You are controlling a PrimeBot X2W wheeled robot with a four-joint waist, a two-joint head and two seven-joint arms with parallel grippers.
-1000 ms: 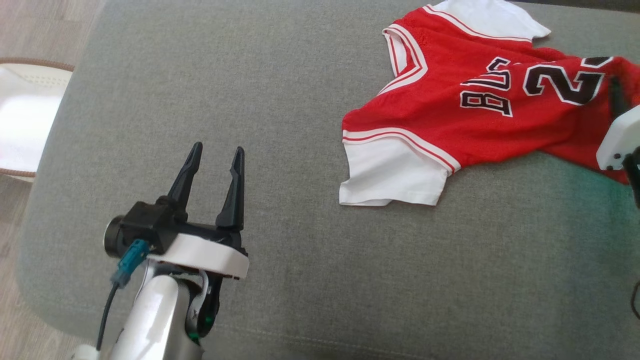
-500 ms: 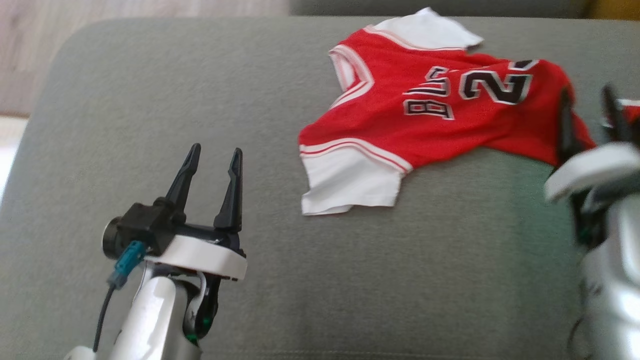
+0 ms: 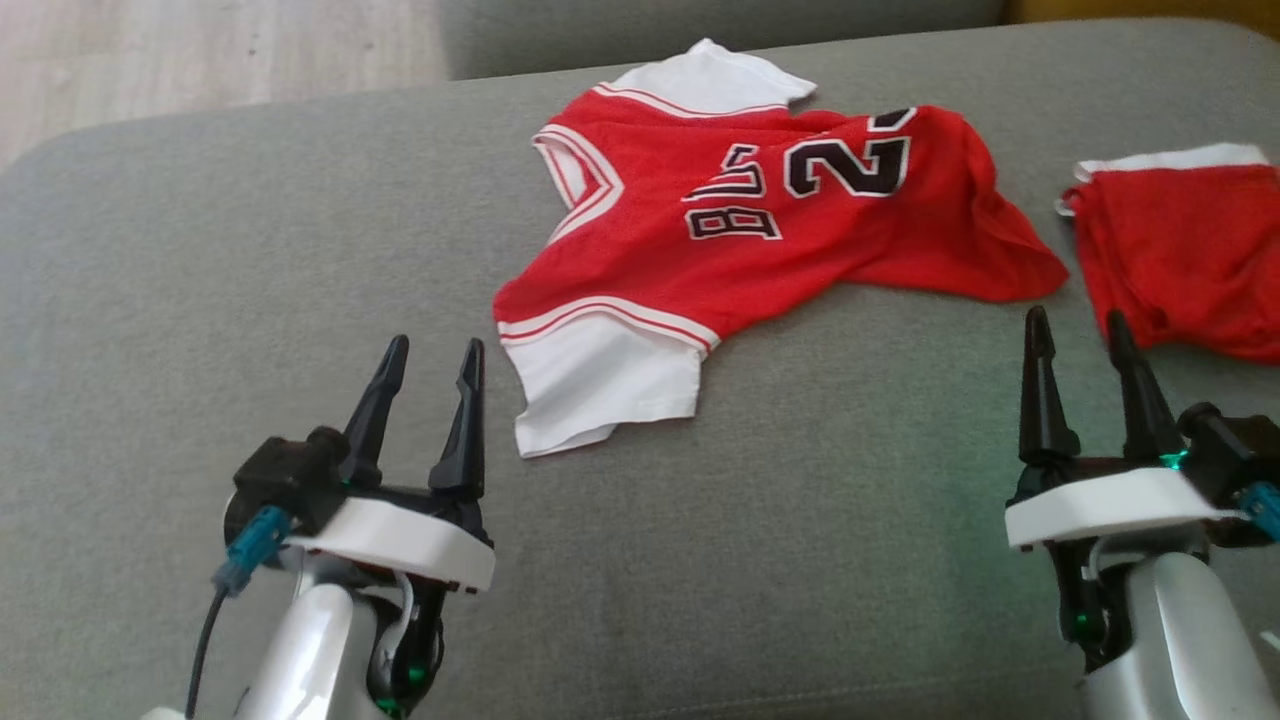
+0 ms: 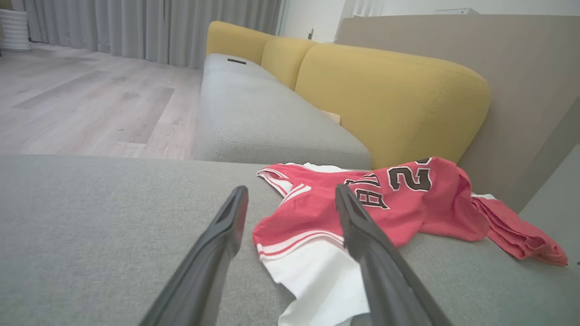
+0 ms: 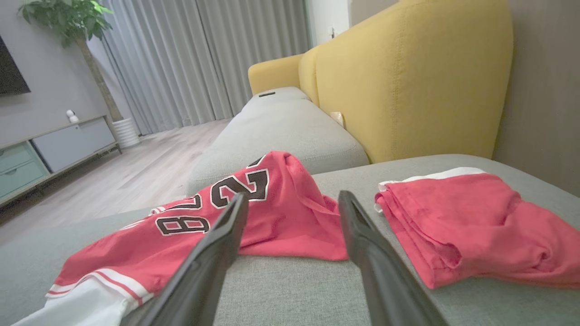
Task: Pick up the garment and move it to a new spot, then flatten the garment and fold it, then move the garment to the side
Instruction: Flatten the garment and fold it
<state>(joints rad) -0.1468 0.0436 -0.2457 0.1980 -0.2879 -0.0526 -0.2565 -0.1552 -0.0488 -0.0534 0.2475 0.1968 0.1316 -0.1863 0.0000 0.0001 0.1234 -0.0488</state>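
Note:
The garment (image 3: 740, 230), a red jersey with white sleeves and black lettering, lies rumpled on the grey sofa cushion (image 3: 250, 250), neck toward the left. My left gripper (image 3: 435, 343) stands open near the front left, just short of the jersey's near white sleeve (image 3: 600, 385). In the left wrist view the jersey (image 4: 312, 213) lies beyond and between the open fingers (image 4: 226, 231). My right gripper (image 3: 1075, 315) is open at the front right, a little short of the jersey's hem. The right wrist view looks over the jersey (image 5: 290, 208) with nothing held.
A second red cloth (image 3: 1180, 250) with a white edge lies folded at the right of the cushion, close to the jersey's hem (image 5: 466, 222). A yellow sofa back (image 4: 389, 90) rises behind. Wooden floor (image 3: 200, 50) lies past the cushion's far left edge.
My right gripper has come off the jersey's right end, opened wide and drawn back to the front right. The head camera has swung right. The left arm has moved nearer the jersey's near sleeve.

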